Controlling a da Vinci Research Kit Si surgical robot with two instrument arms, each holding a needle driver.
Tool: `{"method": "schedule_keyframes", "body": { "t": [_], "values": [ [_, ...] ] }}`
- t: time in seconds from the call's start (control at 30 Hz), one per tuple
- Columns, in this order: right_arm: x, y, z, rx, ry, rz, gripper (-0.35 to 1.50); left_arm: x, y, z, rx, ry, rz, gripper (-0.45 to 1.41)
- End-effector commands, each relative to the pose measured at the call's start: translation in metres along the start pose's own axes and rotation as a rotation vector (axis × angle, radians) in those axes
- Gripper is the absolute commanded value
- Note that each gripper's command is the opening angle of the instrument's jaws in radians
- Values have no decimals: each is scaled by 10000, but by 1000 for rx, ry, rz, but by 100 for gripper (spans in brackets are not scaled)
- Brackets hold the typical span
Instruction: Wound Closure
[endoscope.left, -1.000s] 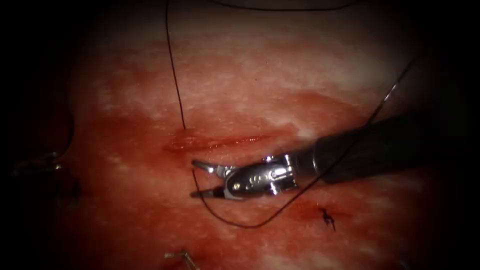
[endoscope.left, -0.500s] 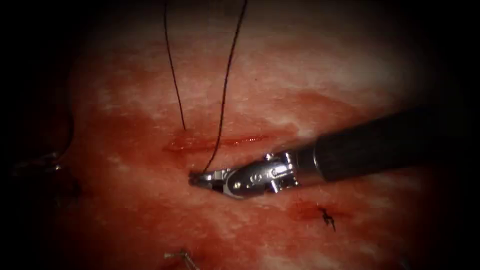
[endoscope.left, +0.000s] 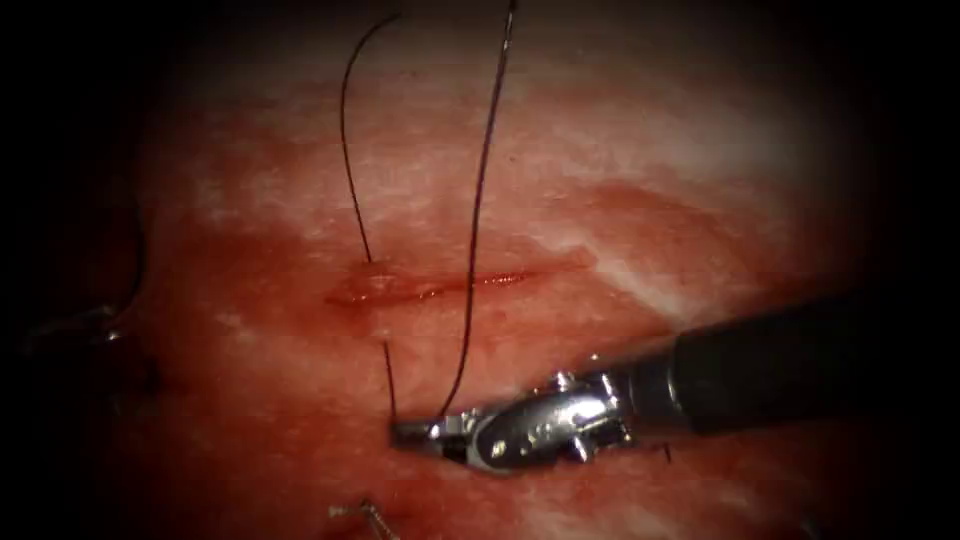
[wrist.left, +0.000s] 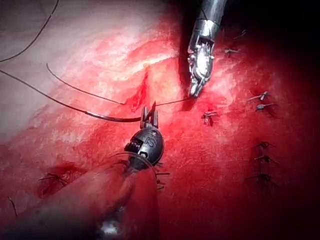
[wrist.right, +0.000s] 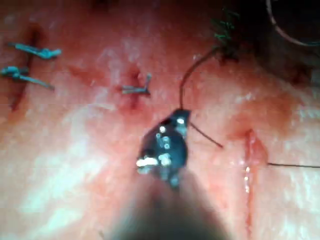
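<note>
The cut (endoscope.left: 450, 285) runs across the tissue (endoscope.left: 620, 150). Below it my right tool (endoscope.left: 405, 433) is shut on the thread, where a short tail (endoscope.left: 389, 380) leaves the tissue. A long strand (endoscope.left: 478, 200) rises from those jaws to the top edge. Another strand (endoscope.left: 347, 170) climbs from the cut's left end. In the left wrist view my left tool (wrist.left: 149, 111) is shut on the dark, curved needle, and thread runs from the tissue behind its tips to the right tool (wrist.left: 194, 92). The right wrist view has the right tool (wrist.right: 181, 117) on thread beside the cut (wrist.right: 248, 160).
Red fluid wets the tissue around the cut. Knotted stitches with cut ends (wrist.left: 260, 97) sit in rows beyond the right tool, and others (wrist.right: 30, 50) lie past it in the right wrist view. One stitch end (endoscope.left: 365, 513) lies near the bottom edge.
The right tool's jaws shut on the short thread tail, then moved down and a little right, drawing the tail out. The long strand swung over from the right and meets the jaws.
</note>
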Motion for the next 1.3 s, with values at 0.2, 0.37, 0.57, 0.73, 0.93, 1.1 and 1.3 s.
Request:
{"method": "schedule_keyframes", "body": {
  "t": [0.2,0.37,0.57,0.73,0.93,1.1,1.3],
  "values": [
    [76,-43,-29,8,63,-25,-35,-6,8,5,-1,-2,-3,-45],
    [95,-46,-28,27,89,-35,-35,-6,8,5,-1,-2,-3,-45],
    [72,-29,-19,9,72,-31,17,-5,8,4,-1,-2,-3,-45],
    [55,-22,-19,-34,60,-15,111,-5,8,4,-1,-2,-3,-45],
    [-4,15,-55,-33,-108,-2,118,-5,8,5,-1,-2,-3,-45],
    [-51,66,-80,-90,-191,108,114,-5,8,5,-1,-2,-3,-45],
    [-78,108,-73,-203,-104,376,111,-7,10,11,-1,-3,-1,-45]
  ]
}}
